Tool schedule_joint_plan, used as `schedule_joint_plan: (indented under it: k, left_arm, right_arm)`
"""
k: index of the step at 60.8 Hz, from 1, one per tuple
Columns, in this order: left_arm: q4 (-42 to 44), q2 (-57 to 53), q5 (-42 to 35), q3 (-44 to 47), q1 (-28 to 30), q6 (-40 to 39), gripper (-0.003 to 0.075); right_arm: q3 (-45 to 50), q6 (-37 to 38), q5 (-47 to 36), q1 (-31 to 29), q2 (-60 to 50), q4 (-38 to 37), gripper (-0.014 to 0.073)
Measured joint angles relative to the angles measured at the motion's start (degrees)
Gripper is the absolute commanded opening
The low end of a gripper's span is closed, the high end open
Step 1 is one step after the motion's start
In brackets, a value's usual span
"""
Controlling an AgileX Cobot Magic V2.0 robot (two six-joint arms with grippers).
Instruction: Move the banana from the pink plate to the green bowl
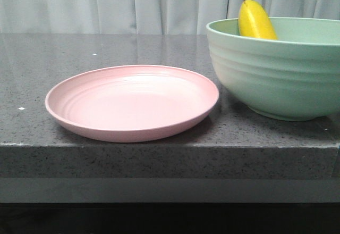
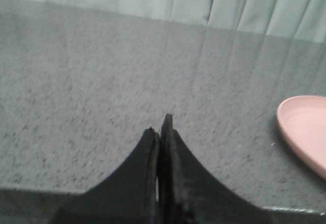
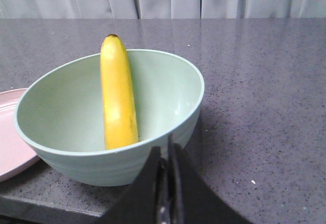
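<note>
The yellow banana [image 1: 255, 20] stands inside the mint-green bowl [image 1: 276, 80] at the table's right, leaning on the far wall with its dark tip above the rim. In the right wrist view the banana [image 3: 118, 102] rests in the bowl [image 3: 66, 107]. The pink plate [image 1: 133, 102] lies empty at the centre; its edge shows in the left wrist view [image 2: 305, 130] and the right wrist view [image 3: 10, 132]. My right gripper [image 3: 166, 150] is shut and empty, just outside the bowl's near rim. My left gripper [image 2: 160, 124] is shut and empty over bare table left of the plate.
The dark speckled stone table [image 1: 53, 53] has its front edge [image 1: 159, 146] close below the plate and bowl. A pale curtain [image 1: 133, 5] hangs behind the table. Neither arm shows in the front view.
</note>
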Motion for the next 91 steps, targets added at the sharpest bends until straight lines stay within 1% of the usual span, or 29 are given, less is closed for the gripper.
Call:
schedule_joint_plan:
  k: [6, 12, 27, 78, 85, 91]
  left_arm:
    - [-0.3, 0.0, -0.4, 3.8, 1.5, 0.1, -0.002]
    - [-0.3, 0.0, -3.6, 7.7, 1.7, 0.1, -0.002]
    - [-0.4, 0.0, -8.7, 7.9, 1.7, 0.1, -0.002]
    - [-0.4, 0.0, -9.0, 7.9, 1.7, 0.1, -0.002]
    - [-0.4, 0.0, -9.1, 7.9, 1.7, 0.1, -0.002]
    - [-0.4, 0.0, -9.1, 7.9, 1.7, 0.1, -0.002]
  right_arm:
    - [0.0, 0.0, 0.0, 0.0, 0.0, 0.0, -0.0058]
    - [0.0, 0.0, -0.1, 0.0, 0.0, 0.0, -0.0058]
    - [0.0, 0.0, -0.2, 0.0, 0.0, 0.0, -0.0058]
    - [0.3, 0.0, -1.0, 0.0, 0.0, 0.0, -0.0058]
    - [2.9, 0.8, -4.2, 0.0, -0.3, -0.9, -0.0058]
    - [8.3, 4.5, -7.6, 0.0, -2.3, -4.8, -0.0058]
